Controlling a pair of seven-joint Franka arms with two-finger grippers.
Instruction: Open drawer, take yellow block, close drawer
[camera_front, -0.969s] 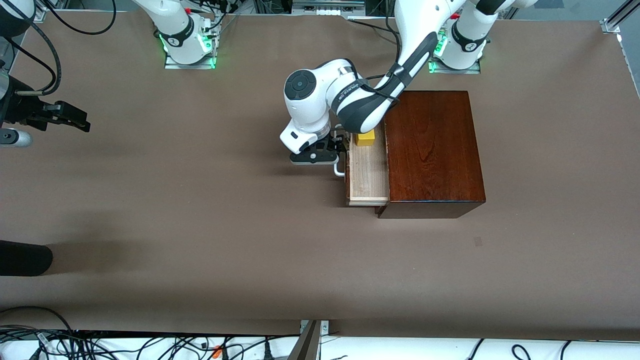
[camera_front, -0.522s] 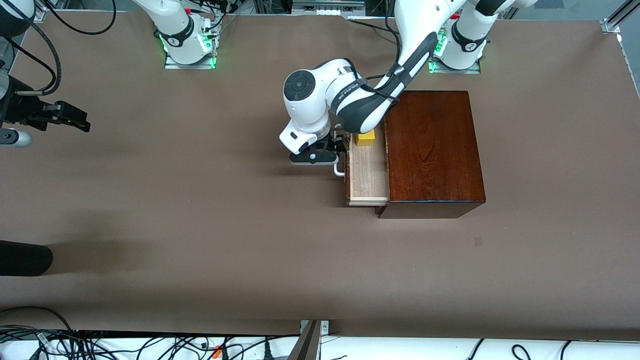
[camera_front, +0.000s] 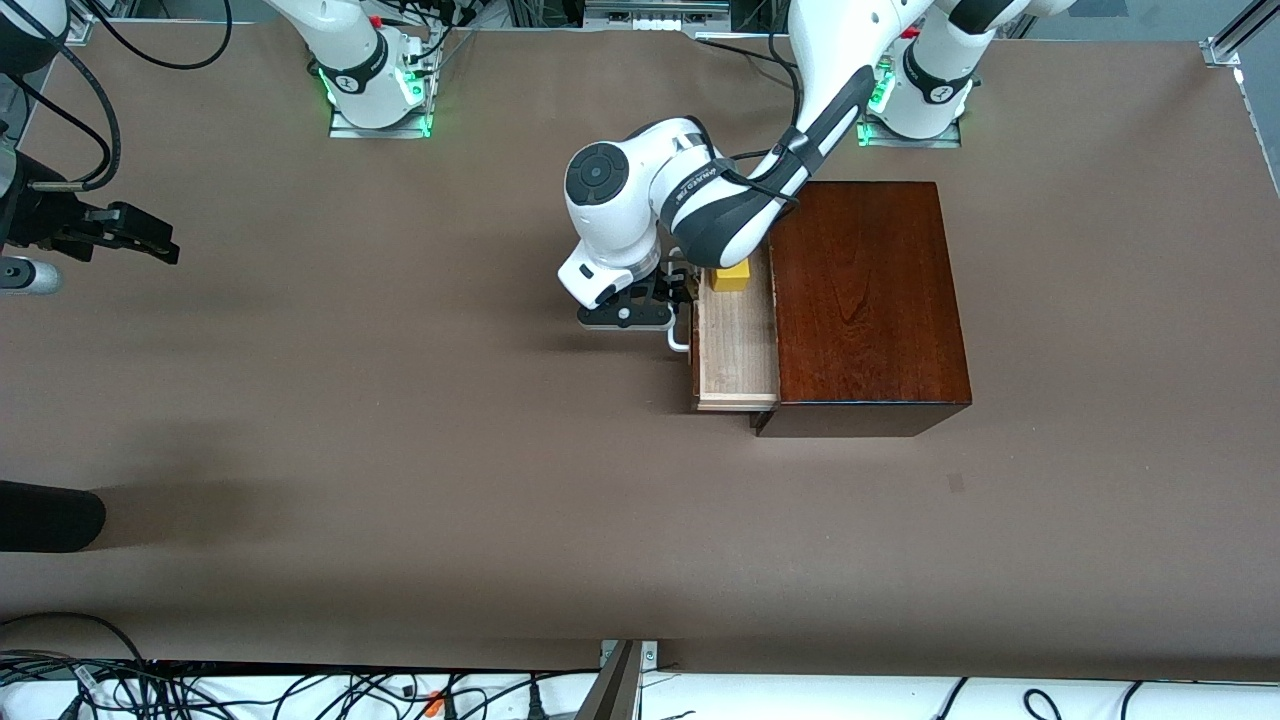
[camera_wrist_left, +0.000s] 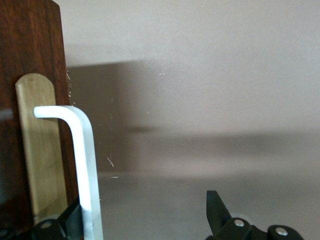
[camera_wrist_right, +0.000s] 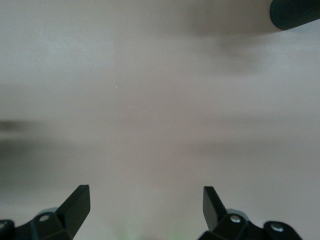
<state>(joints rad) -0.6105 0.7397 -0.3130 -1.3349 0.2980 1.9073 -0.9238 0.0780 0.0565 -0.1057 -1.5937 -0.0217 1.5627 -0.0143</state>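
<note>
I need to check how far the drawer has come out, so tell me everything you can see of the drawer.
The drawer is a shallow pale-wood tray with a dark reddish-brown front and a white U-shaped bar handle. It is pulled partly out of the glossy dark wooden box, toward the right arm's end of the table. The yellow block sits inside, at the end farther from the front camera. The left end effector is open, one finger beside the handle bar; contact is unclear.
</note>
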